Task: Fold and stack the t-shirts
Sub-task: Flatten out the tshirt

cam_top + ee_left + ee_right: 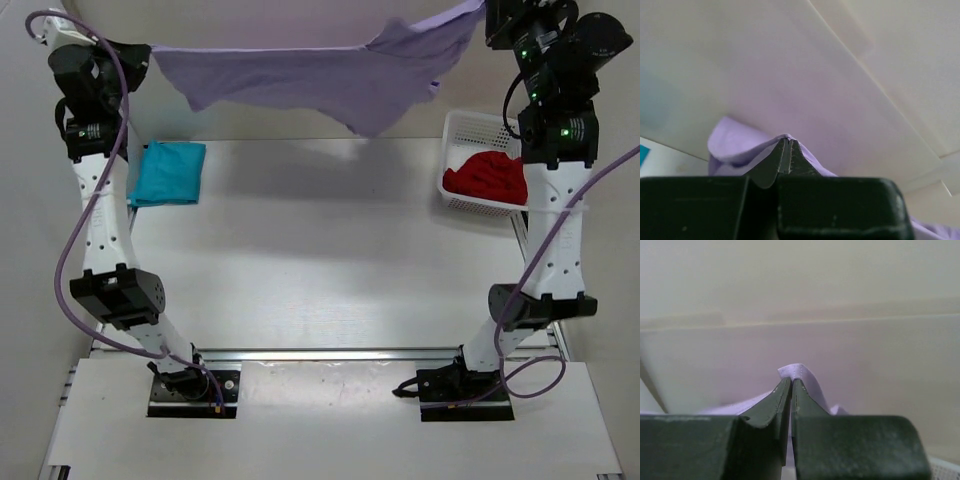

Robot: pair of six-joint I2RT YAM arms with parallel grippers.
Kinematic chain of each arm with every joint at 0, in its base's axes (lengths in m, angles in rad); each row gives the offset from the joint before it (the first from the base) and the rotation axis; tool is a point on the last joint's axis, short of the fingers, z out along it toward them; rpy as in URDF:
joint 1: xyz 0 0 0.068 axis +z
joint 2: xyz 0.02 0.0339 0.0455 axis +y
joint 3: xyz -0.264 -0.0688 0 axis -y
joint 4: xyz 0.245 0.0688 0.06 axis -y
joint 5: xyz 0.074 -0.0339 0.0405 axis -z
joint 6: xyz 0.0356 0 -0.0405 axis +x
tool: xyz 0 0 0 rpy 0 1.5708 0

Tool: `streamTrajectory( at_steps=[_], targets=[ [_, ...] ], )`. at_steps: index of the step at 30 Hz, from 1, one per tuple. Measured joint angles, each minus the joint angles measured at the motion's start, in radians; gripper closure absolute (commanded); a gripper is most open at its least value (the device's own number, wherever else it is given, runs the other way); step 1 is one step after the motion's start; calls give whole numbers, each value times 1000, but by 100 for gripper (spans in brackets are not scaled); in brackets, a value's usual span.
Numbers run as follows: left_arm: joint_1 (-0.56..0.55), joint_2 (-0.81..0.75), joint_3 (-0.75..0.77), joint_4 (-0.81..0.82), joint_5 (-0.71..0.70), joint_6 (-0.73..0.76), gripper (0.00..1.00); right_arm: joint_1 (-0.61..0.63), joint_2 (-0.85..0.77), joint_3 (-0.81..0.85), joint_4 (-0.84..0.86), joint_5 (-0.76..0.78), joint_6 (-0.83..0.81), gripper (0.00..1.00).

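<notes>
The lavender t-shirt [320,75] hangs stretched in the air across the far side of the table, held between both arms. My left gripper [786,142] is shut on its left edge, near the top left of the top view [145,52]. My right gripper [792,382] is shut on a hem of the same lavender t-shirt [799,372], at the top right of the top view [487,10]. The teal t-shirt [168,172] lies folded on the table at the far left. The red t-shirt [487,177] lies bunched in the white basket [462,128].
The white lattice basket stands at the far right of the table, beside the right arm. A pale wall rises behind the table. A metal rail [330,354] runs along the table's near edge by the arm bases.
</notes>
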Motion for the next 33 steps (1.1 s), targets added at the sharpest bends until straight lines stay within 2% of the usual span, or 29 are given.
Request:
streamTrajectory(
  at_steps=[3, 7, 12, 16, 19, 24, 31, 33],
  targets=[
    [21, -36, -80, 18, -14, 7, 100, 29, -86, -142, 13, 27, -30, 100],
    [10, -86, -272, 40, -34, 28, 100, 61, -244, -573, 51, 110, -65, 100],
    [-22, -284, -749, 79, -103, 68, 100, 71, -443, -1179, 45, 158, -40, 100],
    [-19, -468, -1118, 114, -114, 75, 100, 93, -642, -1506, -16, 166, 11, 100],
    [18, -559, -1315, 113, -109, 75, 100, 137, -823, -1649, -56, 166, 61, 100],
    [41, -615, -1515, 96, -75, 84, 100, 197, -1099, -1841, -193, 159, 188, 100],
    [3, -777, -1588, -1, -60, 142, 100, 293, -1361, -1874, -423, 133, 366, 100],
    [-18, -823, -1588, -15, -71, 163, 100, 323, -1380, -1855, -465, 142, 396, 100]
  ],
)
